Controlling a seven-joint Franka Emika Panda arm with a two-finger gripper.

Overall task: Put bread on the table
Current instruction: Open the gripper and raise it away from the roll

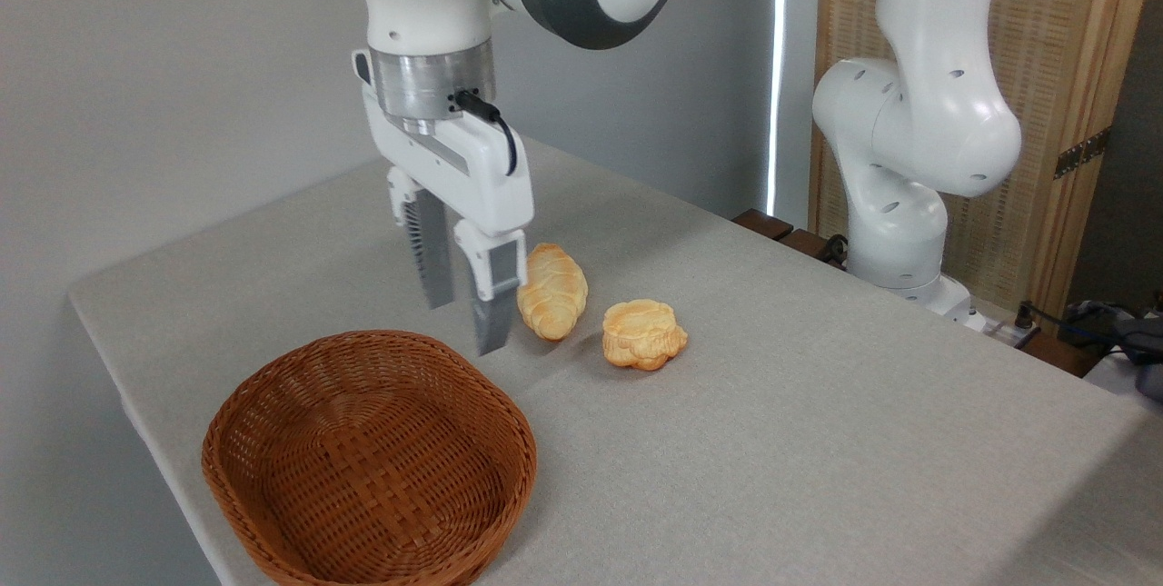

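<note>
Your gripper (465,324) hangs pointing straight down with its two fingers (436,263) wide apart, and nothing sits between them. The fingers touch no object; their tips stand over the far rim of the wicker basket (368,459), which lies below and toward the camera from them. You can see the basket's woven floor bare.

Just to the right of the nearer finger lies the braided loaf (552,290), flat on the table (818,404); the finger does not touch it, since the finger hangs higher than the loaf.

The bread (643,333), a lumpy golden bun, rests on the table farther right of your gripper, beyond the loaf and just apart from it. It sits clear of the basket.

Nothing stands between your gripper and the bun except the loaf. The arm's white base (899,241) stands well to the right, at the table's far edge.
</note>
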